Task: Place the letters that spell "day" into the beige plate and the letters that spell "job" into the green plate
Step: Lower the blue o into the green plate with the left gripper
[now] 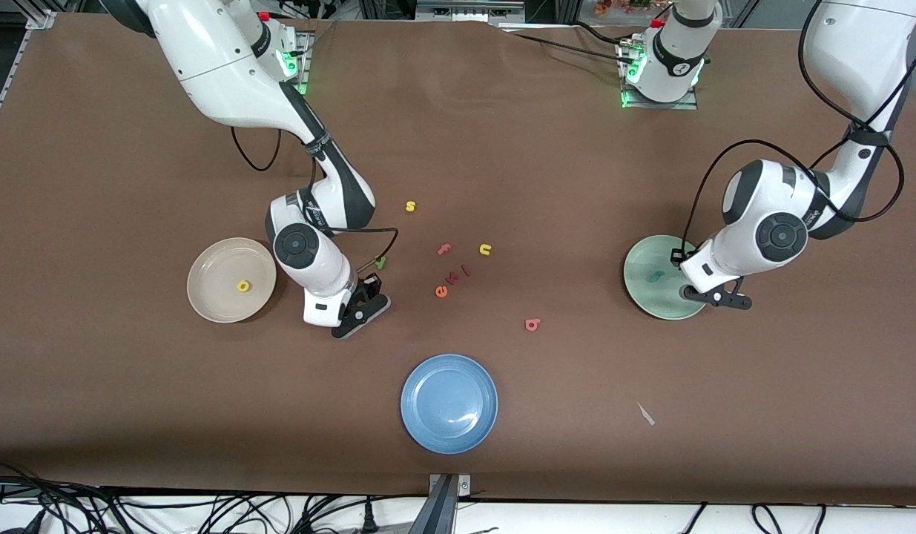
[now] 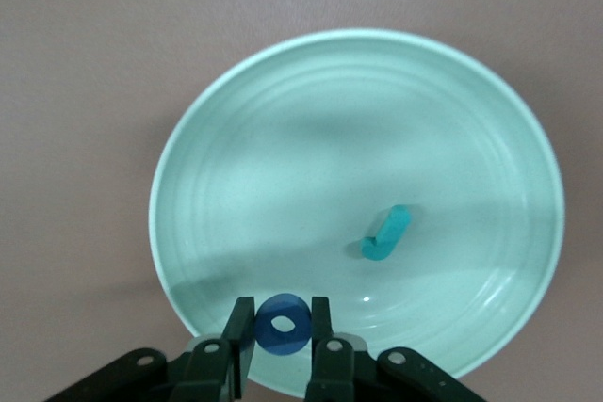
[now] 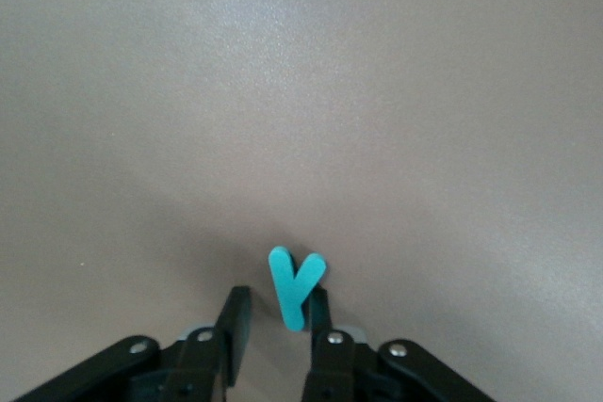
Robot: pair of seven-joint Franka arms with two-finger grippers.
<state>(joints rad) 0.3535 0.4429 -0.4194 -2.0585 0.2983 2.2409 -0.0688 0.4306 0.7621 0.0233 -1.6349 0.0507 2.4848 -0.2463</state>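
Observation:
My left gripper (image 1: 687, 293) (image 2: 283, 313) hangs over the green plate's (image 1: 643, 297) (image 2: 283, 138) rim at the left arm's end, shut on the blue o (image 2: 283, 324). The teal j (image 1: 654, 277) (image 2: 386, 234) lies in that plate. My right gripper (image 1: 350, 325) (image 3: 278, 298) is down at the table beside the beige plate (image 1: 213, 285). It is open, with the teal y (image 3: 294, 289) between its fingers: the y touches one finger and a gap shows to the other. The yellow d (image 1: 242, 285) lies in the beige plate. The dark green a (image 1: 381, 261) and the salmon b (image 1: 532, 324) lie on the table.
A blue plate (image 1: 449, 403) sits near the front edge. Loose letters lie mid-table: yellow s (image 1: 410, 206), pink f (image 1: 444, 249), yellow u (image 1: 485, 250), orange e (image 1: 441, 291) and two small red ones beside it. A paper scrap (image 1: 645, 414) lies toward the left arm's end.

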